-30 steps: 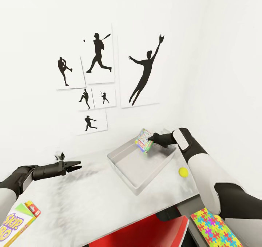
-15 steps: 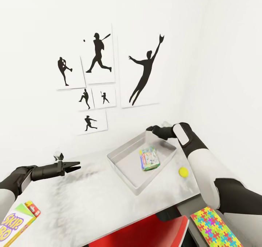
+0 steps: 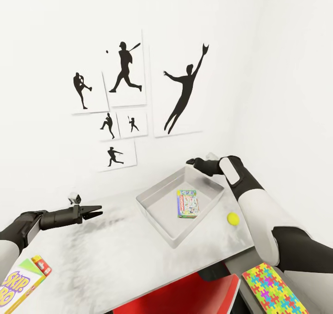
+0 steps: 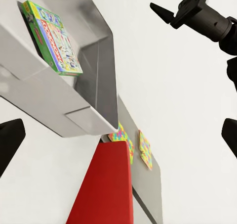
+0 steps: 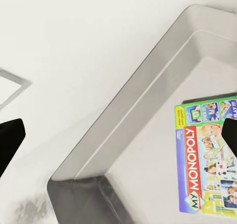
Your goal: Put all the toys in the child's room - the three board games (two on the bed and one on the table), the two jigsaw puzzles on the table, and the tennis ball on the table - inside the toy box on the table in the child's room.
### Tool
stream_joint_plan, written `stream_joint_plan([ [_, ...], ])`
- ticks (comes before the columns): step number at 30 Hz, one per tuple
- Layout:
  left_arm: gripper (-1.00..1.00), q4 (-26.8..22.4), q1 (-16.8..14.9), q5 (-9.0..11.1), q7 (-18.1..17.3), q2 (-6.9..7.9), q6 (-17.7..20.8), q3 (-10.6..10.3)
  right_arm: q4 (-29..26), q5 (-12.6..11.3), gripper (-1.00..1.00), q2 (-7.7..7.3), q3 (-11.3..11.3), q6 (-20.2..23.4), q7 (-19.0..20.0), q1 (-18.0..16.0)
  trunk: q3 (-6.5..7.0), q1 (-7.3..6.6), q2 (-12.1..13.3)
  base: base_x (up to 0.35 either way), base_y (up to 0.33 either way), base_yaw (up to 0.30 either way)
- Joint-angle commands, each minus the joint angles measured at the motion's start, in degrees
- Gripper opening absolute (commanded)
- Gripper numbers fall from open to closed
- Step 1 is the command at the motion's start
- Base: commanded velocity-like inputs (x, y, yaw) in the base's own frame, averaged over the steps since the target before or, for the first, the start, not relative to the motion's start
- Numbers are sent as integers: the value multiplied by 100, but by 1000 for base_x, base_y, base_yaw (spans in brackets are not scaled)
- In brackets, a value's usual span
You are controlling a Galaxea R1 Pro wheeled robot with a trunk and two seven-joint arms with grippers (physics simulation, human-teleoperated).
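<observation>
One board game (image 3: 187, 203) now lies flat in the toy box (image 3: 157, 206), dropped beneath your spread, empty right gripper (image 3: 191, 163); left gripper (image 3: 95, 210) hovers spread.

Head view high, facing wall; wrist views near, sharing toy box (image 3: 185, 203)

Skip-Bo box (image 3: 18, 290) and jigsaw sheet (image 3: 273, 290) cropped by the head view's lower edge.

Monopoly board game (image 5: 210, 159) flat inside toy box (image 5: 123, 135), fingers (image 5: 10, 140) spread
</observation>
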Motion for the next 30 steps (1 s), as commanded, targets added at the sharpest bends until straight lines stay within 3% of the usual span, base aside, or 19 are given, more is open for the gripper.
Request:
stream_joint_plan([
  [1,100,-1,-4,-4,-22,2,61,1,-3,16,100,3,-11,25,10,-5,-13,4,-13,0,0,0],
  [9,100,-1,-6,-4,-22,8,61,1,-45,3,100,-28,1,58,50,-5,-13,4,-13,0,0,0],
  [13,100,-1,-6,-4,-22,15,61,1,-70,-1,100,-57,-23,314,290,-5,-13,4,-13,0,0,0],
  [18,100,-1,-6,-4,-22,55,55,4,-172,-2,100,-126,-31,506,986,36,-13,4,-13,0,0,0],
  [30,100,-1,-4,-4,-22,78,52,10,-337,-2,100,-779,-34,501,3456,586,-13,4,-13,-8,0,0],
])
